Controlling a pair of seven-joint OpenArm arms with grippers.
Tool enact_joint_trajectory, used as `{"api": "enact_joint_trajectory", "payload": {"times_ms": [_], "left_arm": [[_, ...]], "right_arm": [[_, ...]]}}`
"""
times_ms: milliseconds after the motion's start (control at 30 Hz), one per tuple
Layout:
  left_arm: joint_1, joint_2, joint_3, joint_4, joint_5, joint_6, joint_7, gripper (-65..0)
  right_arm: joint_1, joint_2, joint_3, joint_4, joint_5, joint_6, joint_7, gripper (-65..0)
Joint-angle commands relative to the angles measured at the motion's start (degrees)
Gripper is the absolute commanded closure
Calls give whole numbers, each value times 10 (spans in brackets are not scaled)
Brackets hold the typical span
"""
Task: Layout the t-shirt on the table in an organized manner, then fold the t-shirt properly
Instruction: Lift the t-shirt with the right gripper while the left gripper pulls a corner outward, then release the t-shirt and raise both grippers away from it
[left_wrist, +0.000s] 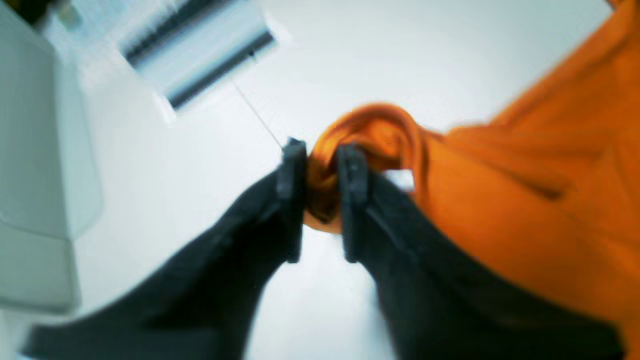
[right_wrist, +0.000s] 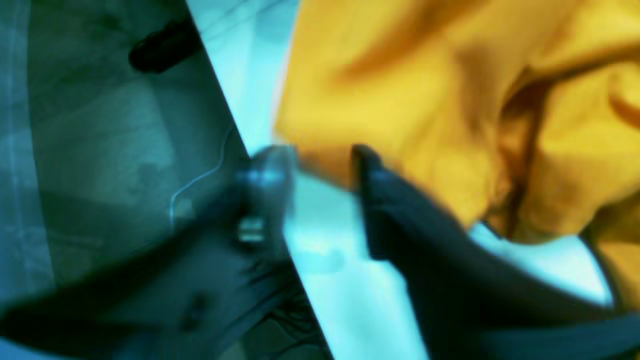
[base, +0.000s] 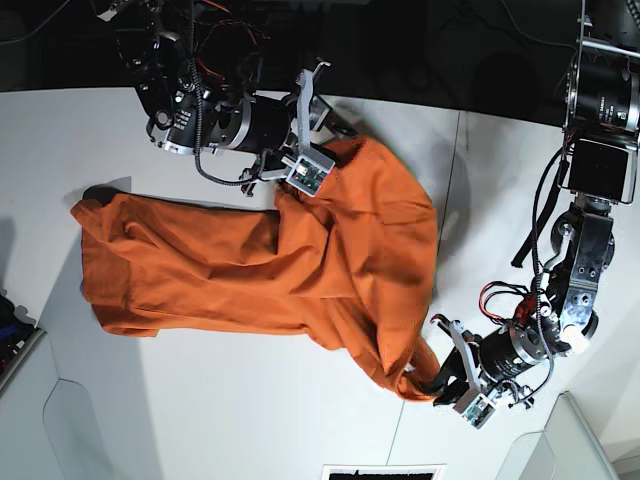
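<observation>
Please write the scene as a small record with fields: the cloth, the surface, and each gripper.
cloth: orange t-shirt, spread but wrinkled, not folded
surface: white table with a thin dark seam
left gripper: jaws close together with a bunched corner of the t-shirt between them
right gripper: jaws apart at the cloth's edge; no grip visible
position: the grippers are at opposite edges of the t-shirt

Both wrist views are soft and smeared; the right wrist view carries a strong teal cast that turns the bright orange fabric t-shirt (right_wrist: 425, 90) yellow. The base view is sharp and evenly lit, the smooth white tabletop (base: 250, 410) bright, with faint shadows along the cloth's edge.
</observation>
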Motion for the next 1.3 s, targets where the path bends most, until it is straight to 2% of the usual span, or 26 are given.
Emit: {"api": "enact_joint_trajectory", "payload": {"times_ms": [0, 67, 167, 267, 400, 500, 667, 800, 1000, 1133, 1267], "left_arm": [[-14, -7, -6, 7, -22, 2, 7, -219], [-10, -10, -6, 7, -46, 1, 34, -233], [-8, -20, -7, 8, -73, 2, 35, -233], [-5, -36, -8, 17, -103, 0, 59, -232], [45, -67, -8, 80, -173, -52, 111, -232], [114, -90, -8, 150, -200, -63, 115, -232], [241, -90, -7, 256, -198, -65, 115, -232], [318, -70, -7, 284, -171, -65, 115, -232], [354, -22, -7, 257, -107, -64, 111, -233], [354, -11, -7, 212, -56, -38, 66, -234], [354, -11, -7, 167, -29, -38, 36, -300]], "right_arm": [[6, -6, 1, 10, 10, 0, 22, -336], [7, -9, 1, 10, 10, 0, 32, -341], [16, -9, 5, 10, 3, -2, 40, -341], [26, -9, 33, 12, -11, -16, 39, -341], [26, -9, 117, 13, -40, -35, 37, -341], [26, -9, 208, 13, -50, -58, 37, -341], [21, -9, 368, 10, -42, -91, 33, -341], [-7, -7, 452, -6, -14, -107, 30, -341], [-54, -7, 517, -50, 8, -112, 29, -341], [-72, -8, 544, -74, 34, -112, 34, -341], [-60, -8, 548, -137, 50, -111, 61, -341]]}}
